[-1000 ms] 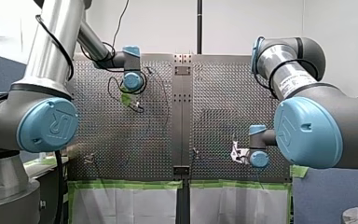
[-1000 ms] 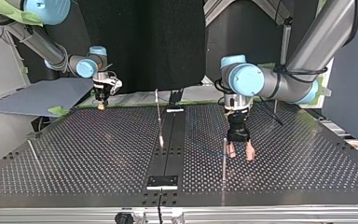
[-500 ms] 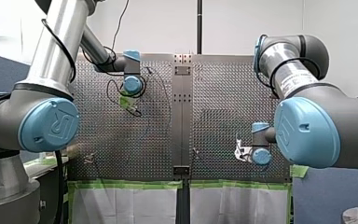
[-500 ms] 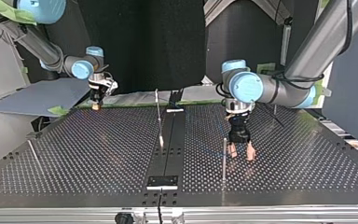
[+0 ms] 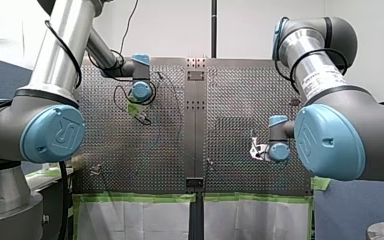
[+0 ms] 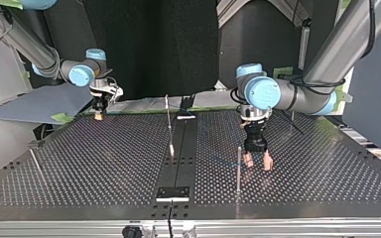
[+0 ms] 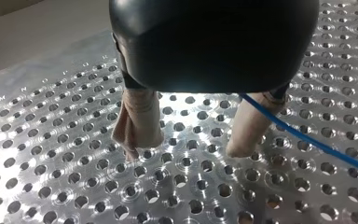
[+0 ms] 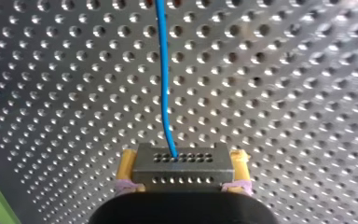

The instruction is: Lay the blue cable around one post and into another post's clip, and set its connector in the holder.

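light bright, even | glare on table (image 7: 23,186) | left end effector (image 7: 187,150) body blurred

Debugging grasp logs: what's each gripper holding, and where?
My right gripper clamps the connector by its two sides, blue cable leading ahead. My left gripper is open, holding nothing.

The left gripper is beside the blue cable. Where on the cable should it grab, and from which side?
Take the straight run of blue cable beside the left gripper, from above, with the fingers astride it. It runs thin and raised above the table, across one of the open fingers, so a sideways approach would probably just push it.
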`<action>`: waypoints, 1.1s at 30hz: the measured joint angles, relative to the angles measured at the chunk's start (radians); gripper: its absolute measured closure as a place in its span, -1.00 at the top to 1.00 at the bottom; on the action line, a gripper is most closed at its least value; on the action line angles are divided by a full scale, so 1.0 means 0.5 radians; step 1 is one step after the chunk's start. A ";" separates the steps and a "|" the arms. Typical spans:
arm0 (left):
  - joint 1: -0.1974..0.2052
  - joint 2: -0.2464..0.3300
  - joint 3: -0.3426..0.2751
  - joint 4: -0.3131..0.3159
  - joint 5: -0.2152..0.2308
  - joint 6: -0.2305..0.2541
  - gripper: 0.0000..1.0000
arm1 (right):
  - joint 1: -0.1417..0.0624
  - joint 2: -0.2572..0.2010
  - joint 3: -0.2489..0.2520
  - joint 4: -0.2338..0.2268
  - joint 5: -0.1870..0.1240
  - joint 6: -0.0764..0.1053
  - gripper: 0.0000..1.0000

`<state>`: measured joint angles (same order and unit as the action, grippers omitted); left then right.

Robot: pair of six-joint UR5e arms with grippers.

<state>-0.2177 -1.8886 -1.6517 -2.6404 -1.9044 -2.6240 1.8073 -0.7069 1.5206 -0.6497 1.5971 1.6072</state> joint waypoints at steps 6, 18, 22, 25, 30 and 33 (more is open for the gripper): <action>-0.006 0.000 0.000 -0.008 -0.008 0.018 1.00 | 0.005 -0.106 0.105 -0.002 0.008 0.020 -0.98; -0.023 0.001 -0.002 -0.021 -0.010 0.044 1.00 | 0.024 -0.312 0.241 0.092 -0.004 0.043 -0.98; -0.025 0.000 -0.002 -0.021 -0.006 0.044 1.00 | 0.032 -0.378 0.243 0.154 -0.039 0.034 -0.98; -0.025 0.000 -0.002 -0.021 -0.003 0.042 1.00 | 0.041 -0.427 0.241 0.204 -0.058 0.010 -0.98; -0.026 0.000 -0.002 -0.020 0.008 0.039 1.00 | 0.048 -0.514 0.219 0.290 -0.060 -0.028 -0.98; -0.025 0.000 -0.002 -0.018 0.011 0.039 1.00 | 0.045 -0.570 0.207 0.346 -0.040 -0.039 -0.98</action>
<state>-0.2304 -1.8885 -1.6527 -2.6491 -1.8988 -2.6046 1.8300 -0.9918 1.6241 -0.4767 1.5769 1.5878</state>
